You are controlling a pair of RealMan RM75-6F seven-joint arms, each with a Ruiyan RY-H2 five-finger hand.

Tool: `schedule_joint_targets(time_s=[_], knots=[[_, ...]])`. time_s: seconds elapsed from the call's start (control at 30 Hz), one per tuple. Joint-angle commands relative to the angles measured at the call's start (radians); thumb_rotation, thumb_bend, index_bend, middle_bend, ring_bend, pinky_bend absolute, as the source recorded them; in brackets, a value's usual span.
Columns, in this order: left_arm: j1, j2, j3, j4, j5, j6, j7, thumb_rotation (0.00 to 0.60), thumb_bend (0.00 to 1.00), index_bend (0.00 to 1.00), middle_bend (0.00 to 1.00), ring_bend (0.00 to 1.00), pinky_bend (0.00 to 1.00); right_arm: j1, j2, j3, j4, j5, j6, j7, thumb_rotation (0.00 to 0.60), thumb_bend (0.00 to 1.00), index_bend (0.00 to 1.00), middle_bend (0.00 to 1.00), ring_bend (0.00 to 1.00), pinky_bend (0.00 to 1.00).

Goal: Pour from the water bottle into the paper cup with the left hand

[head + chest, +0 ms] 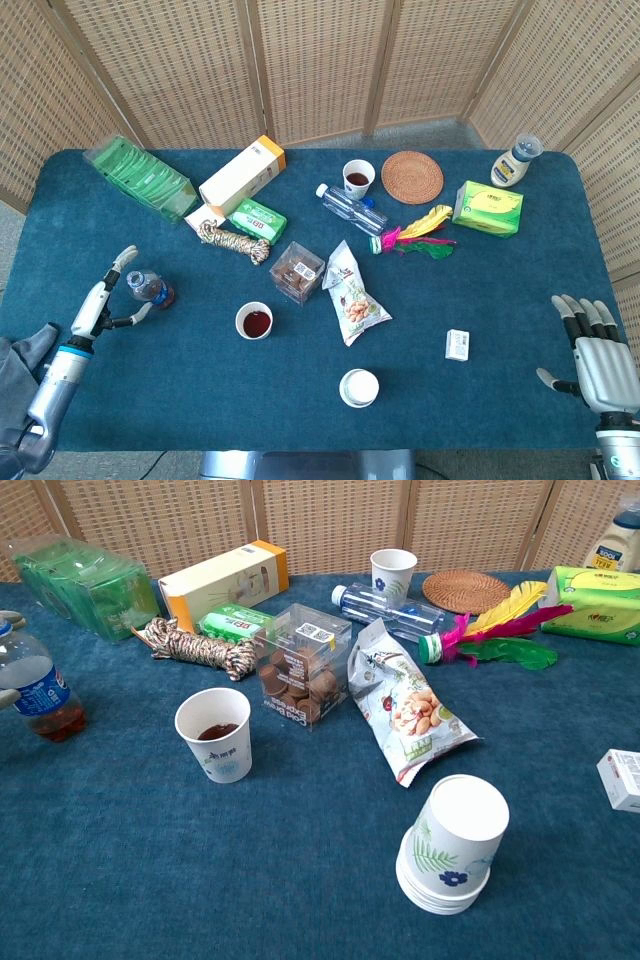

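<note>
- Standing upright at the left edge of both views: small clear plastic water bottle (pixel 148 290) with a blue label and a little dark liquid at its base, on the dark blue tablecloth (pixel 180 400).
- Spread beside it at lower left of the head view: left hand (pixel 103 303), fingers apart and curving round the bottle, seemingly not closed on it; actual contact too small to tell.
- Sitting right of the bottle, near the lower centre of the head view: white paper cup (pixel 254 321) with a blue printed pattern, upright, holding dark liquid.
- Resting open at the lower right corner of the head view: right hand (pixel 594 360), fingers apart, holding nothing.
- Lying just above and right of the cup: clear plastic box of brown snacks (pixel 303 666), then a printed snack bag (pixel 408 706) beside it.
- Placed upside down toward the bottom centre: stack of white paper cups (pixel 451 843).
- Lined up along the upper part: green packet (pixel 140 178), white and orange carton (pixel 241 176), striped rope coil (pixel 233 242), second cup with dark liquid (pixel 358 178), woven round coaster (pixel 412 176).
</note>
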Motion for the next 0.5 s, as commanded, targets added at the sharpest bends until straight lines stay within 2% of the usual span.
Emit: schedule_joint_targets(time_s=[0.03,0.5], knots=[[0.01,0.008,0.0,-0.005,-0.002,0.012,0.004,0.6,0.37,0.0,0.0,0.0,0.01,0.0,0.0,-0.001,-0.001,-0.003,0.001,-0.001,0.6,0.0,0.0,0.0,0.0,0.0],[0.078,0.112,0.011,-0.065,0.003,0.097,0.085,0.6,0.37,0.0,0.0,0.0,0.0,-0.004,0.001,-0.007,-0.012,-0.016,0.008,-0.004,0.6,0.0,0.0,0.0,0.0,0.0]])
